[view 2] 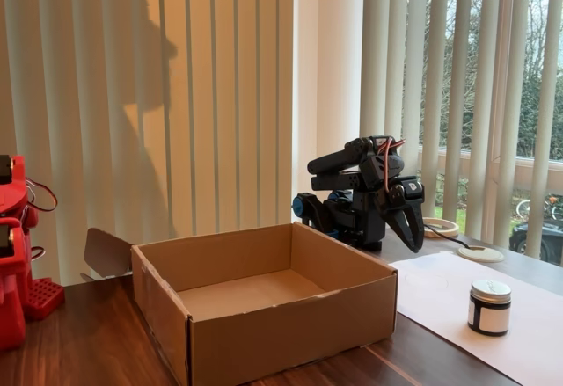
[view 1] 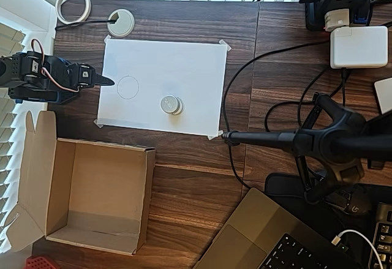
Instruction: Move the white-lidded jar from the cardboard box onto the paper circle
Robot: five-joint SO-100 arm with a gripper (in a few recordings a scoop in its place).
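Observation:
The white-lidded jar (view 1: 171,105) stands upright on the white paper sheet (view 1: 184,67), outside the cardboard box (view 1: 149,195); it is also in the fixed view (view 2: 490,306). A thin pencilled paper circle (view 1: 128,87) lies bare to the jar's left, about two jar widths away. The box (view 2: 264,320) is open and holds nothing. My black gripper (view 1: 105,80) hovers at the paper's left edge, just left of the circle, with its jaws shut on nothing. In the fixed view the gripper (view 2: 413,236) points down behind the box, well apart from the jar.
A white tape ring (view 1: 73,4) and a white desk grommet (view 1: 120,22) sit beyond the paper. A black camera stand (view 1: 294,139) reaches in from the right, with cables, a charger (view 1: 358,46) and a laptop (view 1: 275,238) on that side.

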